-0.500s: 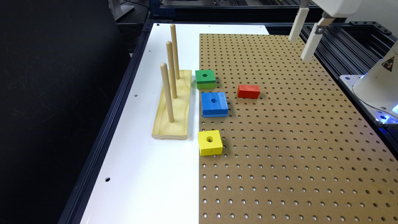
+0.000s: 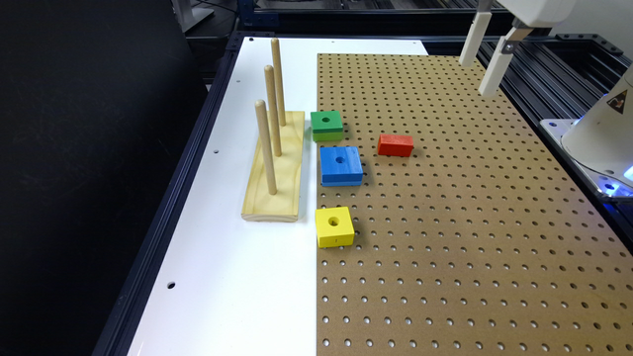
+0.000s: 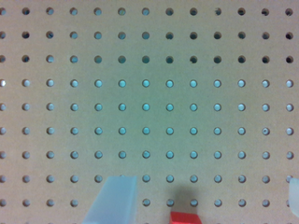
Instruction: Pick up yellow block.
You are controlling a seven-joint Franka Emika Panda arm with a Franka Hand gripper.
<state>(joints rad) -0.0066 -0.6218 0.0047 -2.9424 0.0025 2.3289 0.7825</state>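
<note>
The yellow block [image 2: 335, 226], small and square with a round centre hole, lies on the brown pegboard [image 2: 445, 237] at its edge beside the white table strip, toward the front of the exterior view. My gripper [image 2: 477, 79] hangs high over the pegboard's far right corner, well away from the block. In the wrist view the gripper [image 3: 203, 201] is open, with a pale fingertip [image 3: 113, 199] on one side, the other at the picture's edge, and only the red block, far below on the pegboard, showing between them.
A blue block [image 2: 340, 165], a green block [image 2: 327, 125] and a red block [image 2: 395, 145] [image 3: 184, 218] lie behind the yellow one. A pale wood peg base [image 2: 275, 173] with three upright pegs stands on the white table [image 2: 232, 277]. The robot's base [image 2: 601, 133] is on the exterior view's right.
</note>
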